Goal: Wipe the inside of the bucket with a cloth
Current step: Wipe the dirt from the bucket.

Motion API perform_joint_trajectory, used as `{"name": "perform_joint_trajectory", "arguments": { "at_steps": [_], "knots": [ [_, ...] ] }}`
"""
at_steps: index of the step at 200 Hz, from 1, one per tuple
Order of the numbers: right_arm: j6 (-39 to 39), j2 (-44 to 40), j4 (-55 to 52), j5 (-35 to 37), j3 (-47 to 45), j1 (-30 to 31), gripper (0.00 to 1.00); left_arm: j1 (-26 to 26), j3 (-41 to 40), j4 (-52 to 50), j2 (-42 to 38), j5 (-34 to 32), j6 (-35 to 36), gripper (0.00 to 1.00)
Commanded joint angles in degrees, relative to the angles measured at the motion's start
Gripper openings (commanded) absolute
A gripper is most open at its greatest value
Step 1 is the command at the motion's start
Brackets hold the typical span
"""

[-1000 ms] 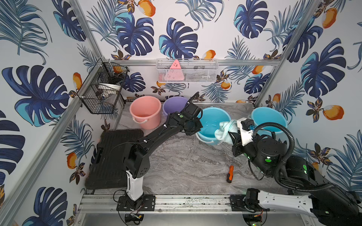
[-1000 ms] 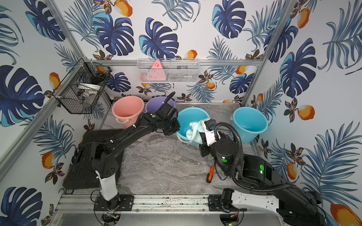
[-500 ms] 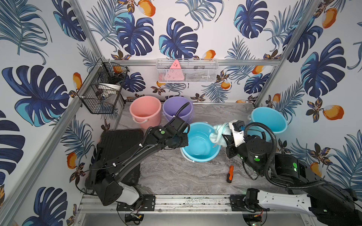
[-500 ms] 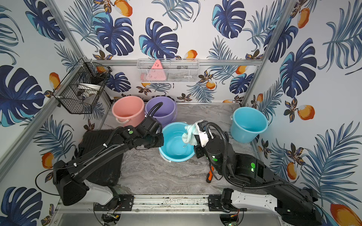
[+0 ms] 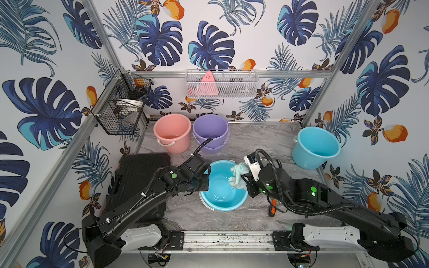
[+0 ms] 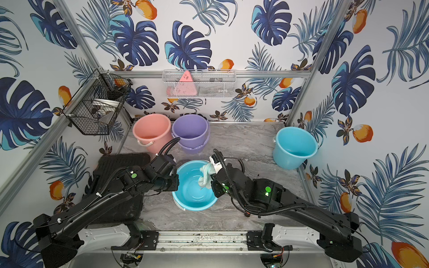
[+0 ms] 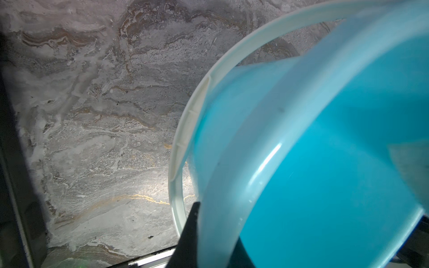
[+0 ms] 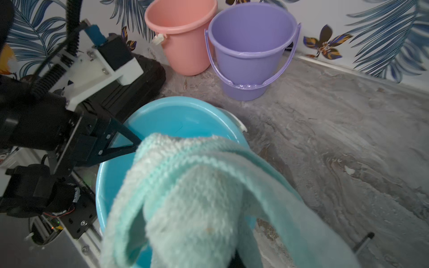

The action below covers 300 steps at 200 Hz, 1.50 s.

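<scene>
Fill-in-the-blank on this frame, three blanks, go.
1. The right end effector is shut on the mint ____.
2. The left end effector clamps the rim of the central ____.
3. The purple bucket stands beside the ____.
Missing: cloth; blue bucket; pink bucket.

Bucket (image 5: 217,185): bright blue plastic, round, white handle lowered at outer wall; stands mid tabletop, mouth up, inside glossy and bare. Cloth (image 5: 238,176): pale mint microfibre, fluffy, bunched in loose folds; held in right gripper above bucket's right side, lower end dangling
</scene>
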Motion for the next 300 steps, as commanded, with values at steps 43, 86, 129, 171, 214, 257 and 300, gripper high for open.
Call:
{"name": "perform_joint_trajectory", "arguments": {
  "at_steps": [43,86,129,171,214,257,300],
  "knots": [
    [6.7,7.8,7.5,-16.4,-2.7,0.1,0.0,-1.7,-1.8,2.3,0.1,0.1,0.2,0.0],
    [8.1,15.1,11.5,-18.4,-5.4,0.1,0.0,-2.1,-2.3,3.2,0.0,0.5,-0.1,0.0],
    [9.0,22.0,17.3,-19.5,-7.1,0.0,0.0,-2.5,-3.0,3.6,-0.3,0.9,-0.3,0.0],
    [8.3,28.5,26.4,-15.3,-7.9,0.0,0.0,-3.1,-3.5,4.6,-0.2,1.5,-0.7,0.0],
    [5.3,34.7,35.4,-7.3,-8.2,-0.1,0.0,-3.8,-3.4,4.3,-0.3,1.3,-0.8,0.0],
    [-0.3,37.2,37.2,3.3,-8.8,-0.3,0.0,-4.5,-3.8,3.8,-0.5,1.4,-1.3,0.0],
    [-11.5,35.8,29.7,9.3,-9.2,-0.6,0.0,-4.8,-2.8,1.7,-0.4,0.0,-0.9,0.0]
  ]
}}
